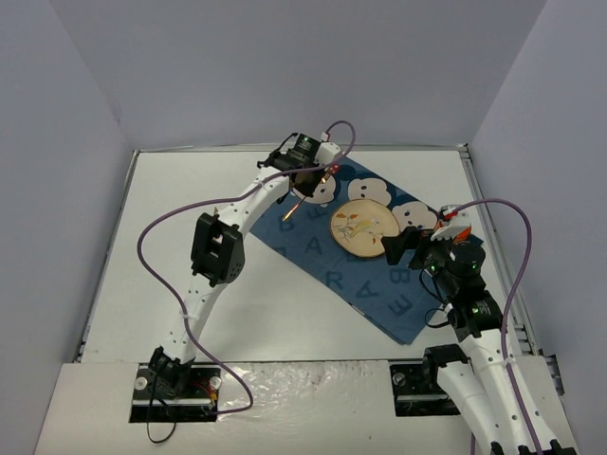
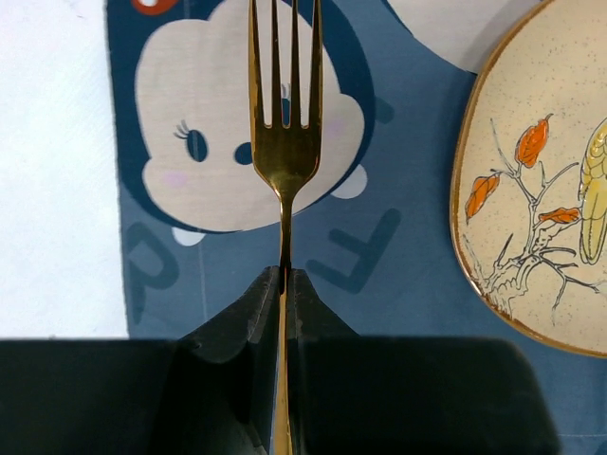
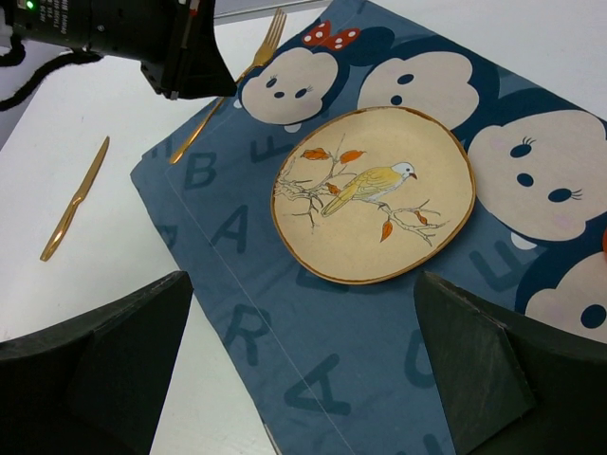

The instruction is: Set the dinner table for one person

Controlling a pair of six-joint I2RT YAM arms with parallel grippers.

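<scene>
- My left gripper (image 2: pixel 285 275) is clamped on the thin handle of a gold fork (image 2: pixel 285 142), pads pressed together either side of it (tines pointing straight away from the wrist).
- The tines sit over a pale mouse face printed on the blue cloth (image 3: pixel 285 360); I cannot tell whether the fork touches the fabric.
- My right gripper (image 3: pixel 302 284) is spread wide with nothing between its fingers, hanging over the near right part of the cloth, just beside the plate (image 3: pixel 375 194).
- Count: one fork, one gold knife (image 3: pixel 74 199), one plate, one cloth.
- The plate is round and cream with a brown rim, a bird and orange leaves painted on it, lying flat on the middle of the cloth.
- The knife lies on bare tabletop to the left of the cloth, apart from it.
- The dinner table (image 1: pixel 285 313) is a large, flat, matte white rectangle reaching from the arm bases to the far wall, with the cloth lying askew on its far right part.
- Lavender-grey walls (image 1: pixel 57 190) stand on three sides of it.
</scene>
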